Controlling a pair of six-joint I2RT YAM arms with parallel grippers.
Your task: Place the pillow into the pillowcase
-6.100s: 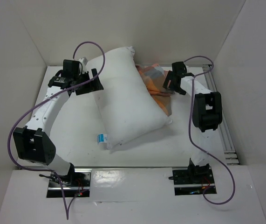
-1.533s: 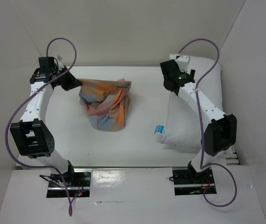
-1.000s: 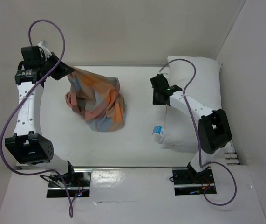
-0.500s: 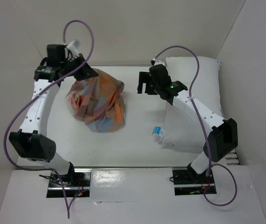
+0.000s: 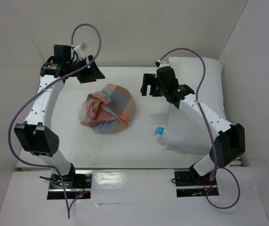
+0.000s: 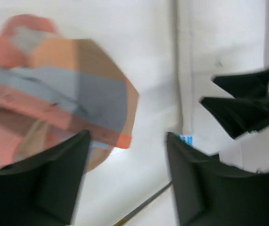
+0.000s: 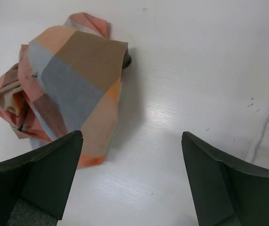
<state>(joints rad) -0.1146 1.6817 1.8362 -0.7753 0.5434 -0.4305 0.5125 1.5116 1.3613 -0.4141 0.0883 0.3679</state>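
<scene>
The checked pillowcase (image 5: pixel 107 109) lies in a crumpled heap on the white table, left of centre. It is free of both grippers. The white pillow (image 5: pixel 193 70) lies along the right side, its blue-and-white label (image 5: pixel 158 132) at the near left corner, and my right arm crosses over it. My left gripper (image 5: pixel 89 73) hangs open above and behind the pillowcase (image 6: pixel 54 103), with nothing between its fingers (image 6: pixel 35 183). My right gripper (image 5: pixel 147 84) is open too, to the right of the pillowcase (image 7: pixel 63 84), over bare table.
White walls close in the table at the back, left and right. Purple cables (image 5: pixel 85 33) loop above both arms. A metal rail (image 5: pixel 232 149) runs along the right edge beside the pillow. A strip of bare table lies between the pillowcase and the pillow.
My left gripper has opened and let go of the pillowcase, which has dropped from a hanging bundle into a flatter heap. The right gripper has stayed open and moved up and across.
</scene>
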